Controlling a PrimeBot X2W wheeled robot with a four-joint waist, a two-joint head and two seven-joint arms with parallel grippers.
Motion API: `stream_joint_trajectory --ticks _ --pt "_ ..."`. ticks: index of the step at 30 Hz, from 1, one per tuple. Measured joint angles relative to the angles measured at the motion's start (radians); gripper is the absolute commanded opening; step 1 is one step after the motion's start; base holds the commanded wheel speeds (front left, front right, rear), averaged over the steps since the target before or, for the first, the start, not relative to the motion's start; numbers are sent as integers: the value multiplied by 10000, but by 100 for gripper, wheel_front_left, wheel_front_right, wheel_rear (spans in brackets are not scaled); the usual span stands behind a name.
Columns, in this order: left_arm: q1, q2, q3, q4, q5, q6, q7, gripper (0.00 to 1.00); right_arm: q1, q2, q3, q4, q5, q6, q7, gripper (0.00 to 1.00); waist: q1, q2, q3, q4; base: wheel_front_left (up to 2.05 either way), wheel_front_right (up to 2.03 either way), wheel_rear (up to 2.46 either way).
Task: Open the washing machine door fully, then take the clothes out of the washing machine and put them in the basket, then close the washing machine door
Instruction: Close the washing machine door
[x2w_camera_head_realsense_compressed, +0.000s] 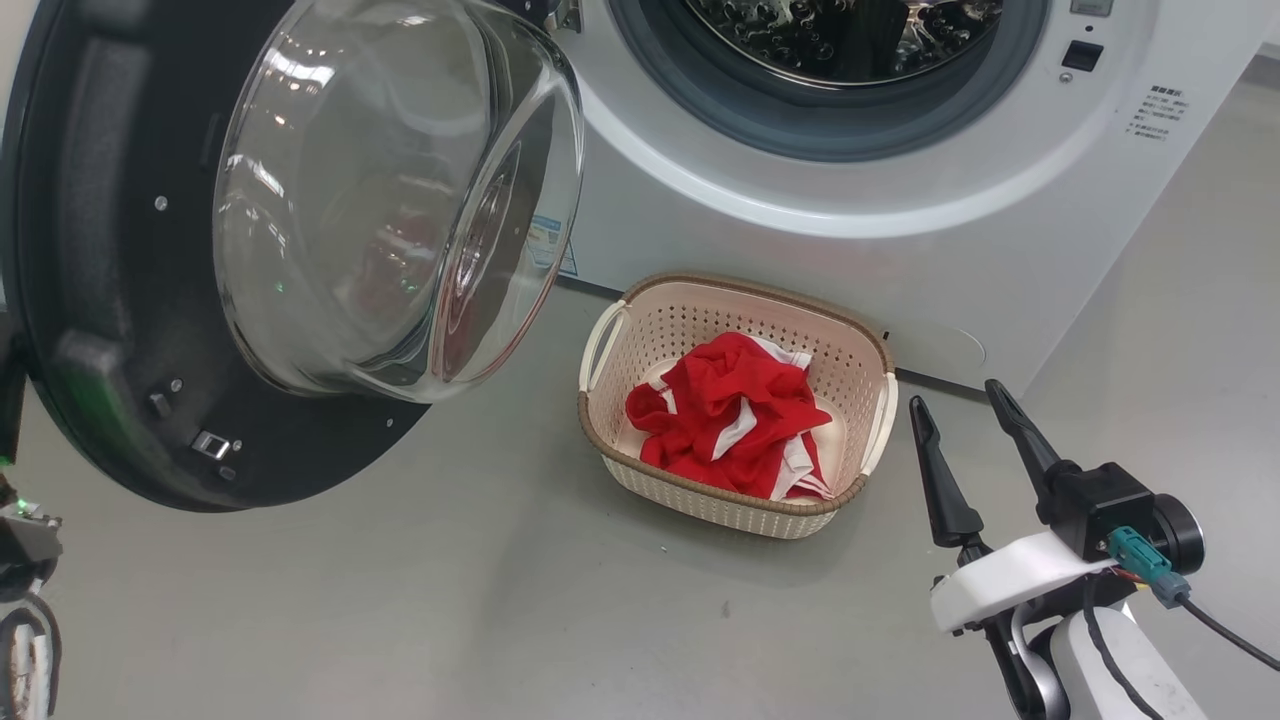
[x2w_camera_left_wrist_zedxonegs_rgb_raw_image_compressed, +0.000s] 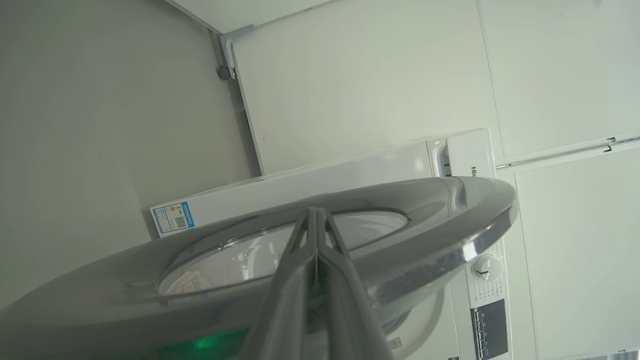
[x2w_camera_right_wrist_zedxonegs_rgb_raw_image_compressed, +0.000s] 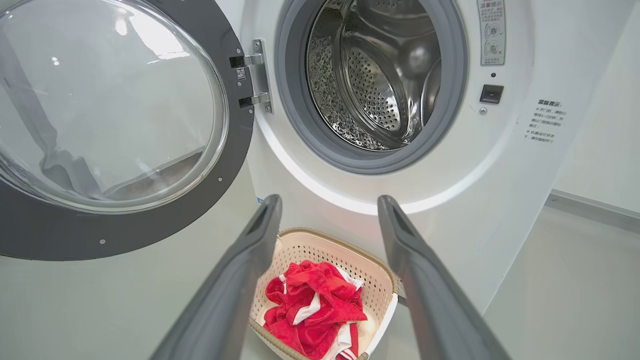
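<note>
The washing machine door (x2w_camera_head_realsense_compressed: 90, 250) stands swung wide open at the left, its glass bowl facing me. The washing machine (x2w_camera_head_realsense_compressed: 900, 200) shows a bare steel drum (x2w_camera_right_wrist_zedxonegs_rgb_raw_image_compressed: 375, 75) with no fabric in it. The red clothes (x2w_camera_head_realsense_compressed: 730, 410) lie bunched in the basket (x2w_camera_head_realsense_compressed: 720, 497) on the floor before the machine. My right gripper (x2w_camera_head_realsense_compressed: 960, 405) hovers open and empty just right of the basket, and its wrist view looks down on the clothes (x2w_camera_right_wrist_zedxonegs_rgb_raw_image_compressed: 315, 305) between its fingers. My left gripper (x2w_camera_left_wrist_zedxonegs_rgb_raw_image_compressed: 316, 212) is shut, its tips lying against the door's outer face (x2w_camera_left_wrist_zedxonegs_rgb_raw_image_compressed: 450, 220).
Grey floor spreads in front of the basket and to the right of the machine. The door's hinge (x2w_camera_right_wrist_zedxonegs_rgb_raw_image_compressed: 257, 75) sits left of the drum opening, the latch socket (x2w_camera_right_wrist_zedxonegs_rgb_raw_image_compressed: 491, 93) at its right. A white wall panel (x2w_camera_left_wrist_zedxonegs_rgb_raw_image_compressed: 375, 75) rises behind the machine.
</note>
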Motion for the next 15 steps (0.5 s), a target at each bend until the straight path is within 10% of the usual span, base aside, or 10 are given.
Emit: stream_joint_trajectory --ticks 15 --pt "1064 -94 -59 -1189 -788 -165 1283 0 -27 13 -52 27 2 -23 -10 100 0 0 -99 -347 0 0 0"
